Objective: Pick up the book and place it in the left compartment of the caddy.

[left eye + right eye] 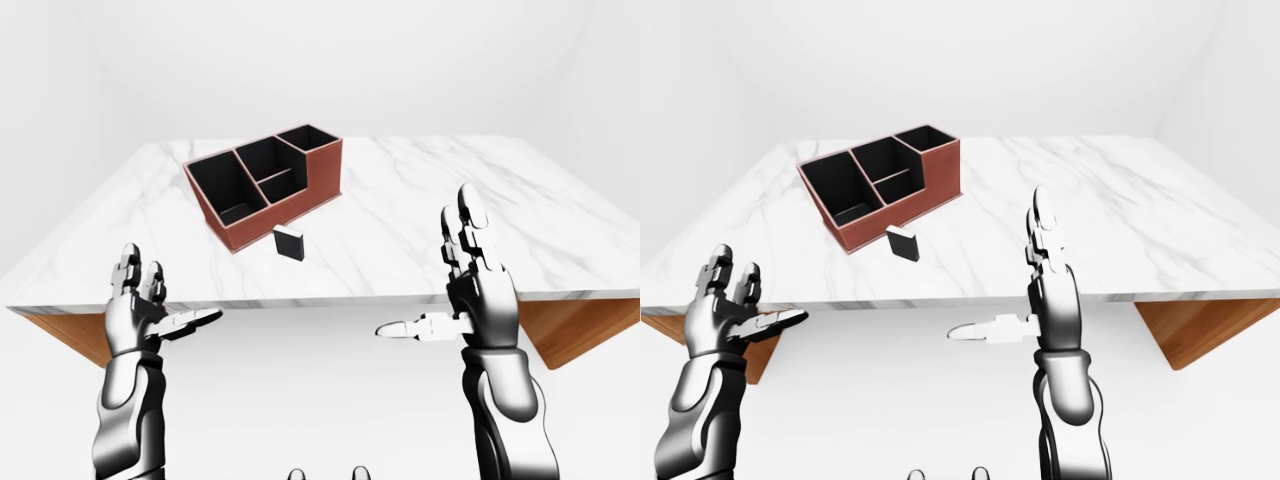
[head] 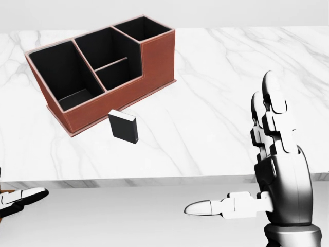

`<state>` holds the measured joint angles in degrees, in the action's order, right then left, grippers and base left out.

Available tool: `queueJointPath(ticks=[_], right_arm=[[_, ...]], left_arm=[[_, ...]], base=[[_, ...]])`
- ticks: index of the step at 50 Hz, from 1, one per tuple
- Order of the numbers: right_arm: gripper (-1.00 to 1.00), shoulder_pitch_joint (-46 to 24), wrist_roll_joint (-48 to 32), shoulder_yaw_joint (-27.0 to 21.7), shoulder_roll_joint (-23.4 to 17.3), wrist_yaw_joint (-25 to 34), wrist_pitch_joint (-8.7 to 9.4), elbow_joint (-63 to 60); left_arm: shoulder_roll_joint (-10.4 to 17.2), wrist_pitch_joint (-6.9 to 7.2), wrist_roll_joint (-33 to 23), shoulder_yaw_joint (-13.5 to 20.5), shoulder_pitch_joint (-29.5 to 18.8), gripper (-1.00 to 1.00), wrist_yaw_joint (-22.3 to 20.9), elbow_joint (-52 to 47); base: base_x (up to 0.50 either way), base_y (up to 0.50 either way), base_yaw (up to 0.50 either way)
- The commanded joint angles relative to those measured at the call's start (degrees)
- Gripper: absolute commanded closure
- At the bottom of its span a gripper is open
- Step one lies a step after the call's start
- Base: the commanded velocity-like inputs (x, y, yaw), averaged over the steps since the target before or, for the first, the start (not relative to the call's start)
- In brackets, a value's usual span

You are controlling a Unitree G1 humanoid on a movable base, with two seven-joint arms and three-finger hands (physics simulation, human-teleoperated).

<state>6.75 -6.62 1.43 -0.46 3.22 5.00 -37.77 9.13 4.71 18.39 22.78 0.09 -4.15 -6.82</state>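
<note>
A small black book (image 2: 123, 126) stands upright on the white marble table (image 2: 221, 72), just below the caddy in the head view. The brown caddy (image 2: 157, 55) has black compartments; its large left compartment (image 2: 60, 77) holds nothing. My right hand (image 2: 234, 149) is open below and right of the book, fingers pointing up and thumb stretched left, off the near table edge. My left hand (image 1: 170, 285) is open too, low at the left, short of the table; the head view shows only its thumb (image 2: 23, 198).
The table's near edge (image 2: 154, 181) runs across the lower head view, with its wooden underside (image 1: 570, 330) showing at both corners in the eye views. Plain white walls and floor surround the table.
</note>
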Motion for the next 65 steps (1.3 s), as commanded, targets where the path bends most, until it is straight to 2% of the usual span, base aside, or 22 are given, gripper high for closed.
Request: queueJointPath(ticks=[1, 19, 23, 30, 32, 36, 53, 65], right_arm=[[-1.0, 0.7, -0.3, 0.4, 0.0, 0.2, 0.0, -0.4], [-1.0, -0.4, -2.2, 1.4, -0.1, 0.7, 0.0, 0.3], [-1.0, -0.2, -1.8, 1.3, 0.0, 0.6, 0.0, 0.5], [-1.0, 0.9, -1.4, 1.2, -0.1, 0.8, 0.0, 0.1], [-1.0, 1.2, -1.4, 1.3, -0.3, 1.0, 0.0, 0.3], [-1.0, 1.5, -2.1, 1.1, -0.4, 1.1, 0.0, 0.5], [-1.0, 1.3, -2.9, 0.6, -0.3, 1.2, 0.0, 2.4], [-1.0, 1.2, -2.4, 0.2, 0.0, 1.0, 0.0, 4.1]], left_arm=[[0.0, 0.23, 0.3, 0.6, 0.4, -1.0, -0.1, -0.6], [0.4, 0.0, 0.6, 1.0, -0.1, -1.0, -0.1, 0.5], [0.4, -0.53, 0.5, 0.7, -0.2, -1.0, -0.2, 1.3], [0.2, 0.25, 0.4, 0.5, 0.2, -1.0, -0.1, -0.1], [0.0, -0.06, 0.2, 0.4, 0.2, -1.0, -0.2, 0.0], [-0.1, 0.29, 0.3, 0.6, 0.6, -1.0, -0.2, -0.8], [0.1, 0.29, 0.0, 0.3, -0.2, -1.0, 0.0, -0.8], [0.0, 0.29, -0.4, -0.1, -0.3, -1.0, 0.3, -0.6]], base=[[0.45, 0.0, 0.0], [0.24, 0.41, 0.0], [0.13, 0.5, 0.0], [0.18, 0.46, 0.0], [0.5, 0.14, 0.0], [0.5, 0.02, 0.0], [0.5, 0.0, 0.0], [0.5, 0.28, 0.0]])
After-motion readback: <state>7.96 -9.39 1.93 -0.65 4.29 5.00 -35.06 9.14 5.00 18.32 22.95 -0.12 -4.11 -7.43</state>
